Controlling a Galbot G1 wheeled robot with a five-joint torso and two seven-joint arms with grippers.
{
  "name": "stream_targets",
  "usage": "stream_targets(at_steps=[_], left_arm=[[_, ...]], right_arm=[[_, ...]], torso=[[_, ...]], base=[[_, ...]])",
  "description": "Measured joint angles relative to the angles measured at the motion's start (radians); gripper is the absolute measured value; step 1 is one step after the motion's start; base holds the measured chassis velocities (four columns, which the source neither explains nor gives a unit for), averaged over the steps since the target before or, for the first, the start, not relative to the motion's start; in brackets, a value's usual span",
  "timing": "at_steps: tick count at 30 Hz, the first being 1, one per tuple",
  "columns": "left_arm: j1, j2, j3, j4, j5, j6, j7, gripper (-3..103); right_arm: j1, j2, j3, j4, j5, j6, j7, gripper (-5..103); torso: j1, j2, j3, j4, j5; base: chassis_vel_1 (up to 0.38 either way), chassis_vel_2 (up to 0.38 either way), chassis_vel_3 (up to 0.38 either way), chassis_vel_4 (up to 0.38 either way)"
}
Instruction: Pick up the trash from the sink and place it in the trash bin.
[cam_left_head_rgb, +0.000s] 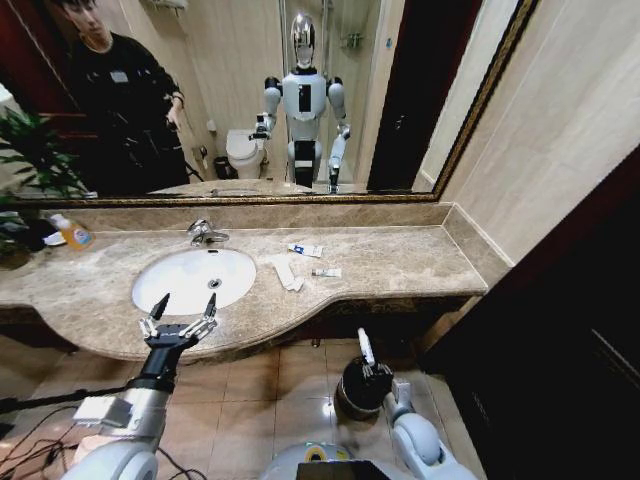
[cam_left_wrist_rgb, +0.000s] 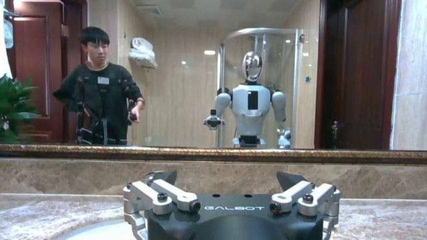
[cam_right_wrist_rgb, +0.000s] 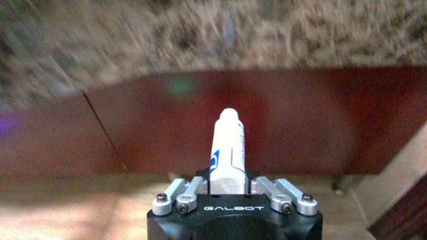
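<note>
- Left claw: raised at the front edge of the desk, just before the sink; its fingers are spread wide and carry nothing. The left wrist view confirms the spread fingers facing the mirror.
- Right claw: low, below desk level, directly over the trash bin that stands on the tiled floor. Its fingers are pressed onto a white tube with blue print, which stands upright out of the claw. The right wrist view shows the same tube pinched between the fingers, against the dark red cabinet front beneath the desk.
- Trash on the desk, right of the sink: a crumpled white paper strip nearest the basin, a small sachet behind it, a small tube to its right.
- Sink basin: white, with the chrome tap at its rear rim.
- Yellow-orange bottle: far left on the desk, near a plant.
</note>
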Motion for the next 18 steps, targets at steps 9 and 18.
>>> stream_targets(at_steps=[9,18], left_arm=[[0.000,0.000,0.000,0.000,0.000,0.000,0.000,100],[0.000,0.000,0.000,0.000,0.000,0.000,0.000,100]], right_arm=[[0.044,0.021,-0.006,-0.224,-0.059,0.109,-0.033,28],[0.110,0.070,-0.007,-0.427,-0.086,0.182,-0.100,28]], torso=[[0.000,0.000,0.000,0.0000,0.0000],[0.000,0.000,0.000,0.0000,0.0001]], base=[[0.000,0.000,0.000,0.000],[0.000,0.000,0.000,0.000]])
